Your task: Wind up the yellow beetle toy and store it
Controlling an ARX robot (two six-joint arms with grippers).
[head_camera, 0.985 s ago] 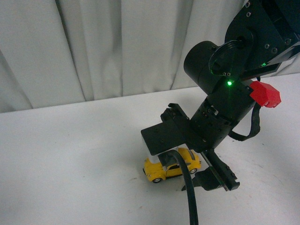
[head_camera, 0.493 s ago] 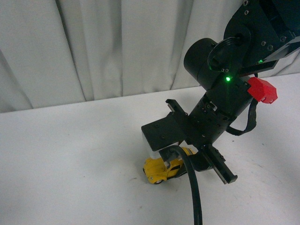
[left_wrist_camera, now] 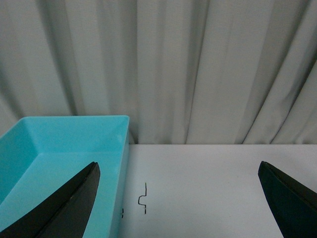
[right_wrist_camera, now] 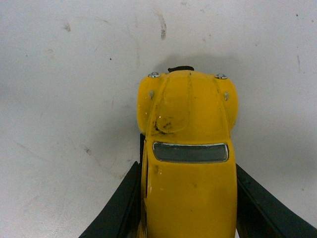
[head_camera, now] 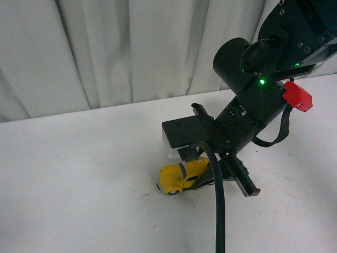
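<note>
1. Right hand (right_wrist_camera: 187, 188) is closed on the beetle (head_camera: 179, 178), one finger against each flank.
2. Beetle stands wheels-down on the surface (head_camera: 79, 174).
3. It is probably light, rigid and glossy, so it could slip on the curved paint. The flatter door sides look like the best hold, low enough that the wheels press down for winding.
4. Left hand (left_wrist_camera: 177, 168) hangs open and empty beside a teal bin (left_wrist_camera: 29, 144).
</note>
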